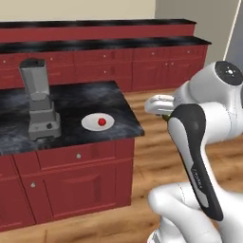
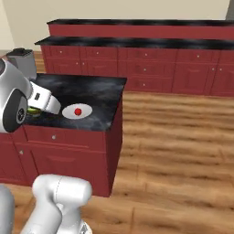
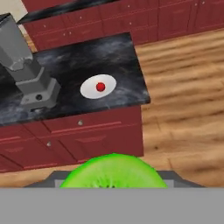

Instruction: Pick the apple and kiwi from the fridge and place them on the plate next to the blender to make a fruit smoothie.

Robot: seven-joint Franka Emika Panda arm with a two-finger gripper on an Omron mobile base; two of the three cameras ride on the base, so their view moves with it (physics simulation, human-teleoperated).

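Carrying the kiwi (image 3: 113, 171) toward the surface (image 1: 76, 102) — the gripper (image 3: 114, 183) is closed on it, cut face up. The apple (image 1: 101, 122) already sits on the plate (image 1: 90, 124), right of the blender (image 1: 40, 102), leaving room beside it

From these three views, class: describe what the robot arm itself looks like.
The arm is glossy white with rounded, bulbous links. A long dark grey panel with small pale lettering runs down one link, and a round dark grey cap closes a joint. Its wrist section is white too.
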